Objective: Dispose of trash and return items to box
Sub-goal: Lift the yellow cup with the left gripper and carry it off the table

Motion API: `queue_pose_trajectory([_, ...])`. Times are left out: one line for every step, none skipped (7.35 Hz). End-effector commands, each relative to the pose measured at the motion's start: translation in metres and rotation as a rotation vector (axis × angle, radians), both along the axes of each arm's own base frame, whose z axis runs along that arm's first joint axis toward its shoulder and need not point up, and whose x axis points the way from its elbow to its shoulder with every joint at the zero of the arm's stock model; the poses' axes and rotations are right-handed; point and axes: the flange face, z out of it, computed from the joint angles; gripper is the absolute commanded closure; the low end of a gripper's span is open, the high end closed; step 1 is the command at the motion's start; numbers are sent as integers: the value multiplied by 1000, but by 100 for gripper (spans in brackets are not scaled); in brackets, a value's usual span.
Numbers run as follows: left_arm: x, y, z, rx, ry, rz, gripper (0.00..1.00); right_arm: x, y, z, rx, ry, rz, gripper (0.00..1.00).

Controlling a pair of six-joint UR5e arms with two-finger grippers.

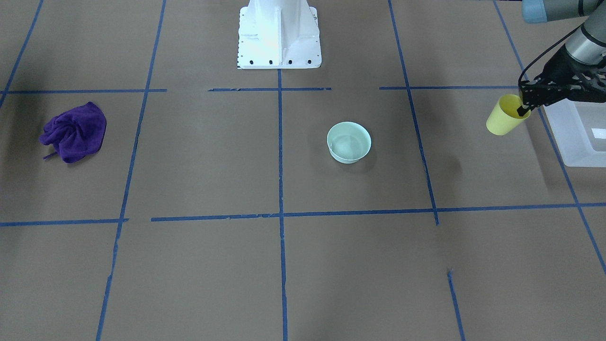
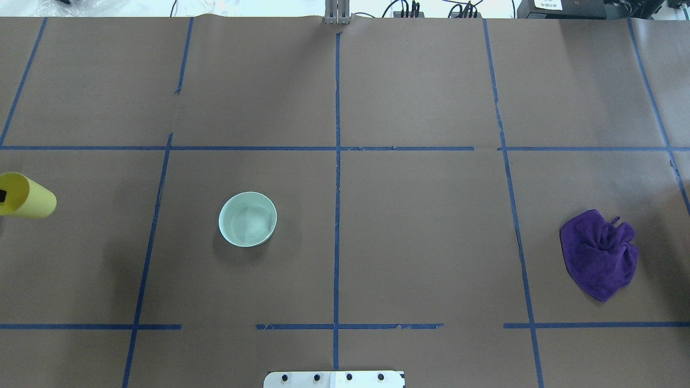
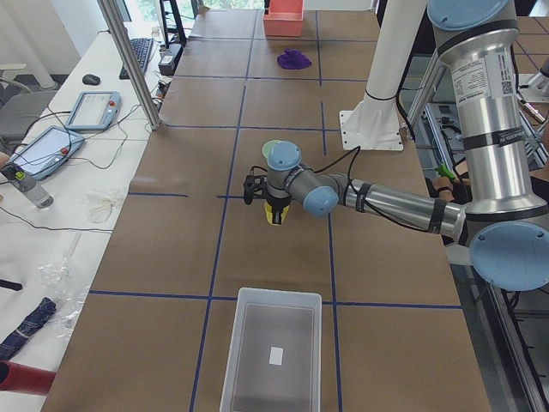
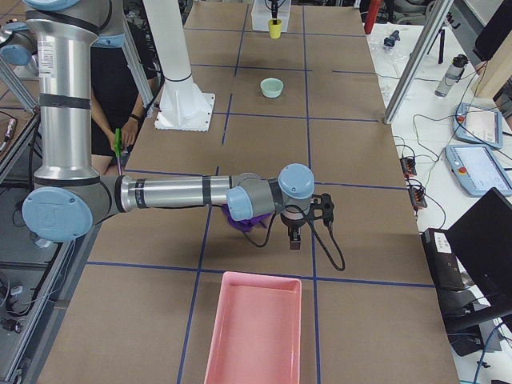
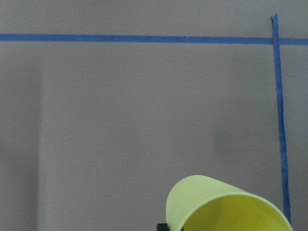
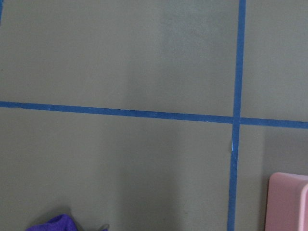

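My left gripper (image 1: 524, 108) is shut on the rim of the yellow cup (image 1: 505, 116), with one finger inside it. It holds the cup tilted above the table, just beside the translucent white box (image 1: 578, 137). The cup also shows at the overhead view's left edge (image 2: 29, 196) and in the left wrist view (image 5: 226, 207). The mint-green bowl (image 2: 247, 219) stands upright on the table, well apart from the box. My right gripper (image 4: 293, 240) hovers near the purple cloth (image 4: 238, 218); I cannot tell whether it is open or shut.
A crumpled purple cloth (image 2: 599, 253) lies on the robot's right side of the table. A pink tray (image 4: 252, 328) sits at that end. The white robot base (image 1: 278, 33) stands at the table's middle edge. An operator stands behind the base.
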Motion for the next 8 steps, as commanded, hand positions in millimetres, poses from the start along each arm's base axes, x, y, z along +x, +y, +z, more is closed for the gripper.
queue_pose_trajectory([-71, -47, -20, 86, -93, 1, 100, -34, 21, -4, 1, -15, 71, 0])
queue_pose_trajectory([-104, -57, -19, 112, -130, 14, 100, -60, 42, -6, -12, -20, 112, 0])
queue_pose_trajectory([-127, -61, -20, 126, -149, 15, 100, -86, 55, -17, -23, -23, 118, 0])
queue_pose_trajectory([-146, -62, -17, 135, -159, 9, 100, -109, 77, -27, -34, -3, 104, 0])
queue_pose_trajectory([-157, -66, -13, 148, -167, 8, 100, -126, 99, -44, -32, 2, 86, 0])
queue_pose_trajectory([-165, -73, -7, 157, -175, 17, 100, -154, 112, -58, -47, 2, 70, 0])
queue_pose_trajectory([-167, -79, 2, 162, -182, 39, 100, -181, 123, -61, -29, 28, 42, 0])
queue_pose_trajectory([-170, -80, 4, 164, -185, 40, 100, -192, 135, -53, -31, 53, 14, 0])
